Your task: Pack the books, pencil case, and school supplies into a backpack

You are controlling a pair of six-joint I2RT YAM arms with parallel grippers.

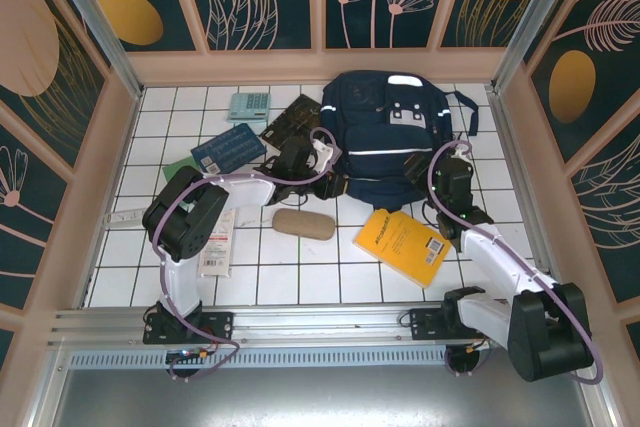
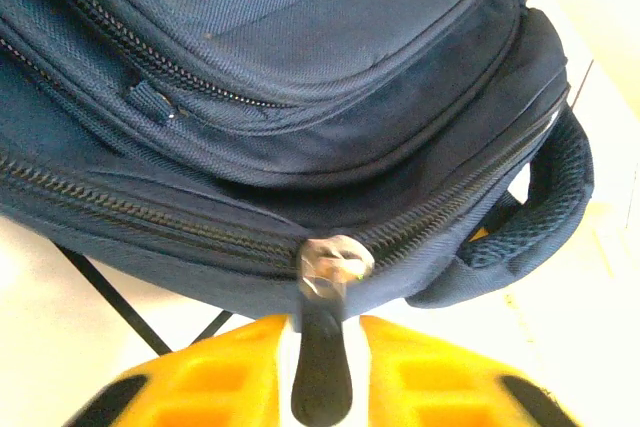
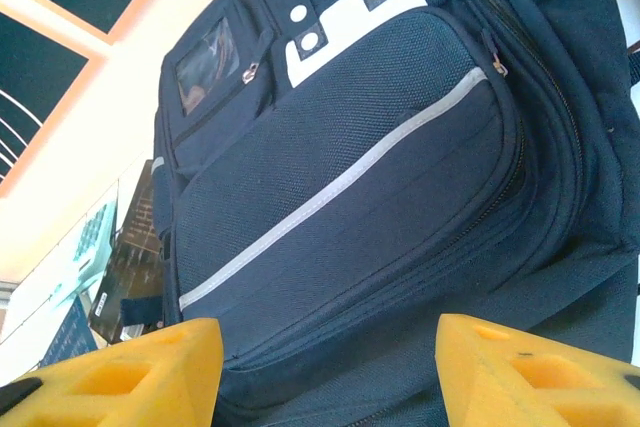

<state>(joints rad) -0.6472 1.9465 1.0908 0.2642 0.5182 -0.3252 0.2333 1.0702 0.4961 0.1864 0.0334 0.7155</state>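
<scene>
obstacle: backpack (image 1: 385, 132) mid-back | free: bare tiles (image 1: 345, 239) between pencil case (image 1: 303, 224) and yellow book (image 1: 403, 244)

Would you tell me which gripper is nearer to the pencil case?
Left. The left gripper is at the backpack's near-left edge, just beyond the pencil case; the right gripper is at the backpack's right side, farther off.

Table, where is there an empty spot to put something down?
Bare tiles lie along the near edge, between the white packet and the yellow book. Another patch is the far left corner, beside the calculator. Crowded: left of the backpack, where the blue book and black book bunch together.
</scene>
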